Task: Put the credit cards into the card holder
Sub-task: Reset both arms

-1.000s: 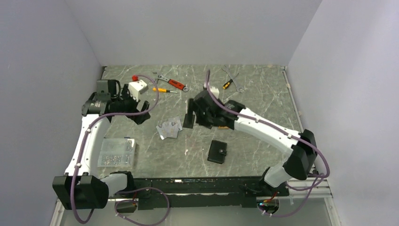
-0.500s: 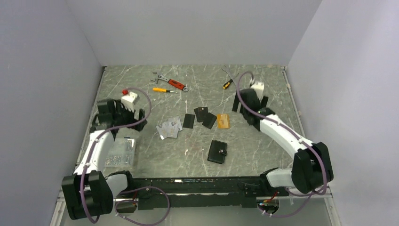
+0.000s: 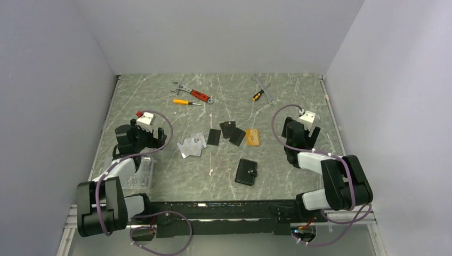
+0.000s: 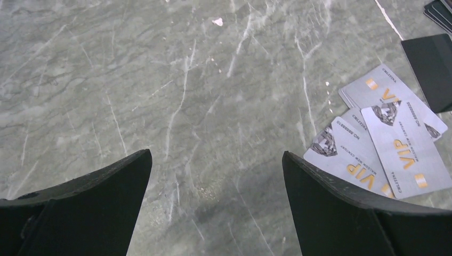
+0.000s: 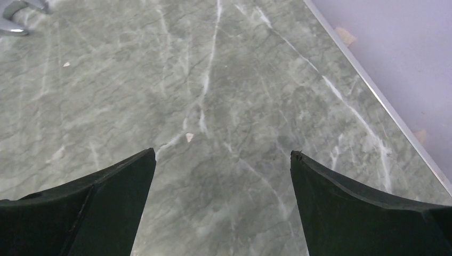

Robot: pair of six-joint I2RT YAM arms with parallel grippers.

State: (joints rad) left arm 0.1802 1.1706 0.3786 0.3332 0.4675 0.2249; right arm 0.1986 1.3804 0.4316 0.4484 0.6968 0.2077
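Top view: vs half a second back, both arms have lowered toward the table. left gripper (image 3: 153, 138) has pulled nearer, sitting low by the left table (image 3: 298, 96) edge, forearm across the clear plastic box (image 3: 139, 176). right gripper (image 3: 302, 132) has dropped back from the far right, elbow tucked at the near edge. Both sets of jaws spread wide, nothing in them. credit cards haven't moved: silver cards (image 3: 192, 145) fanned mid-table, four black cards (image 3: 214, 137) to their right, gold card (image 3: 252, 137) last in the row. card holder (image 3: 246, 172) lies shut on the table just nearer than the row, apart from the cards. Red-handled wrench (image 3: 195, 94), screwdriver (image 3: 186, 102) and steel wrench (image 3: 263, 88) sit at the far edge. Left wrist: left gripper (image 4: 216, 156) gaping over bare marble, silver cards (image 4: 385, 140) off to its right and overlapping, one black card (image 4: 430, 72) beyond them. Right wrist: right gripper (image 5: 223, 153) equally wide over bare table, table rim running along the right side, a bit of metal tool (image 5: 16, 10) in the top left corner.
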